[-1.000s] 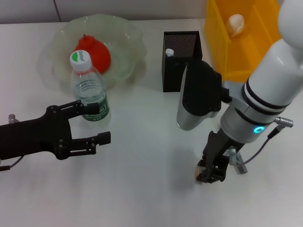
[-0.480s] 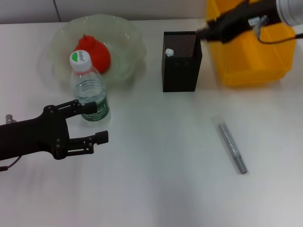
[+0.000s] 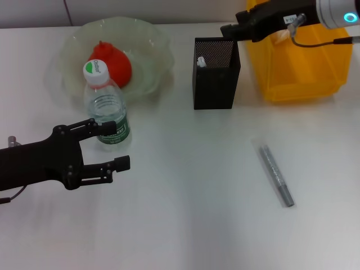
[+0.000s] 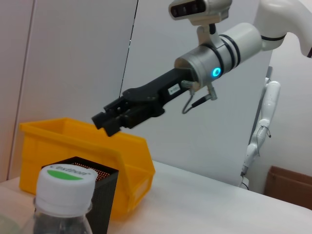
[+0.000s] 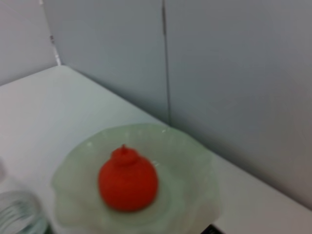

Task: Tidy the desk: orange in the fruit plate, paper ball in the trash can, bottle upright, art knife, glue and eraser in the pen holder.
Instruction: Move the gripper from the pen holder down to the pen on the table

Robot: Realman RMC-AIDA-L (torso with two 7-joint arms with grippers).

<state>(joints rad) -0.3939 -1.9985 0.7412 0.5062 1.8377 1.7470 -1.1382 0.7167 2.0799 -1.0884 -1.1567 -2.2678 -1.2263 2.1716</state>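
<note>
The right gripper (image 3: 232, 29), whose finger state I cannot tell, hovers just above the pen holder (image 3: 215, 76) near the tabletop's far edge, while the left gripper (image 3: 115, 147), fingers apart, sits beside the upright bottle (image 3: 106, 107).

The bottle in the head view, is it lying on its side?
No, the bottle stands upright on the desk, its white cap with the green top facing up, just in front of the fruit plate.

The orange (image 3: 113, 62) is red-orange, lying in the translucent pale-green fruit plate (image 3: 152, 39). The clear bottle (image 3: 105, 107) carries a green label and a white cap with a green top. The pen holder (image 3: 216, 73) is black mesh, the trash can (image 3: 304, 62) bright yellow, the table (image 3: 185, 225) white. Both end effectors, left (image 3: 109, 147) and right (image 3: 232, 29), are black.
</note>
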